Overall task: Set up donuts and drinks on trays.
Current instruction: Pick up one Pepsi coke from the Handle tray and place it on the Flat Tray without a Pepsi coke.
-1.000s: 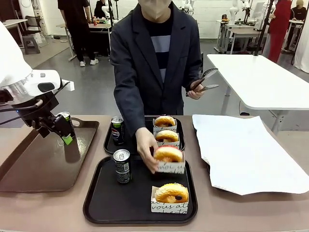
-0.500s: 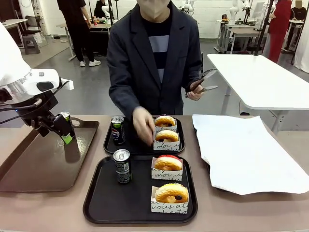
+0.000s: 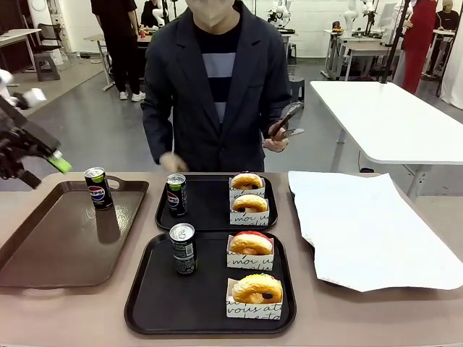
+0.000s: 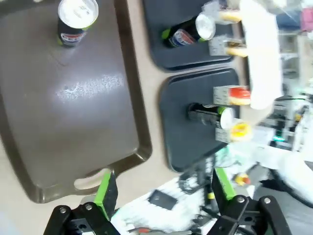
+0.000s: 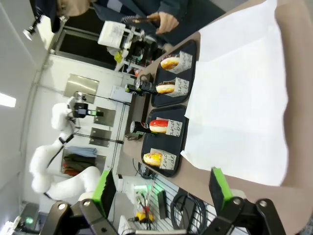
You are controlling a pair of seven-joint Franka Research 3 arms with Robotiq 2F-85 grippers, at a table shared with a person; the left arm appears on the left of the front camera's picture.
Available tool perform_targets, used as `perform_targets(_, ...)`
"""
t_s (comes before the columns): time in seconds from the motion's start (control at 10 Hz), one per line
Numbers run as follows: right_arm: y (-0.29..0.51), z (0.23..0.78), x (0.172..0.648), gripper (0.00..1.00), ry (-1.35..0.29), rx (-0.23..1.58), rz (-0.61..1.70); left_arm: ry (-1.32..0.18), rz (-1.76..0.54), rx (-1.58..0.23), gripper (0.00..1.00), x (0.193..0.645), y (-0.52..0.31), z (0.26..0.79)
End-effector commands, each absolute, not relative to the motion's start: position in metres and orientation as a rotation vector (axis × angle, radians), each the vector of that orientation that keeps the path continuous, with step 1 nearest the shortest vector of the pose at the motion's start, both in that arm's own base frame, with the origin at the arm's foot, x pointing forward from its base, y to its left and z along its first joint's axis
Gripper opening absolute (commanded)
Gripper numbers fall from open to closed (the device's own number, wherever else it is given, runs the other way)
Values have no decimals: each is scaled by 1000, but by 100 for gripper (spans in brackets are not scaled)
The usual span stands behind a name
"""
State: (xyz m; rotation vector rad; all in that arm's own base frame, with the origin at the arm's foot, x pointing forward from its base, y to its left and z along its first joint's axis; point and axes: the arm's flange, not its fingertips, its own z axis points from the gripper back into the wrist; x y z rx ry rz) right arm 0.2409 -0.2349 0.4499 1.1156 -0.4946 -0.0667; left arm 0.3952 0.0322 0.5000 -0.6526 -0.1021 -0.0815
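Observation:
Two black trays lie mid-table. The far tray (image 3: 210,215) holds a Pepsi can (image 3: 176,194) and two sleeved donuts (image 3: 247,181). On the near tray (image 3: 155,293) stand a second can (image 3: 183,248), a red-glazed donut (image 3: 252,244) and a yellow one (image 3: 257,288). A third can (image 3: 98,188) stands on the brown tray (image 3: 58,249). My left gripper (image 3: 45,172) hangs open at the far left, apart from that can. In the left wrist view its gripper (image 4: 164,188) is open high above the brown tray (image 4: 73,107). My right gripper (image 5: 161,188) is open out of the front view.
A person stands at the far edge holding tongs (image 3: 288,116) in one hand, the other hand (image 3: 172,163) drawn back near the body. The white paper sheet (image 3: 369,224) covers the table's right side.
My left gripper has pulled up and away to the left from the can on the brown tray. The person set the red donut on the near tray and withdrew the hand.

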Motion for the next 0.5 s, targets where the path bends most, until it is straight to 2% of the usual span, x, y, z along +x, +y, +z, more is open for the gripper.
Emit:
perform_targets(0.0,-236,451,244,100,-523,1135,-55,-97,15,-886,100,425,76,480)
perform_targets(0.2,-236,451,244,100,-523,1135,-55,-120,36,-1168,100,429,119,453)
perform_targets(0.4,-236,451,244,100,-523,1135,-55,-173,71,-1319,100,423,151,433)
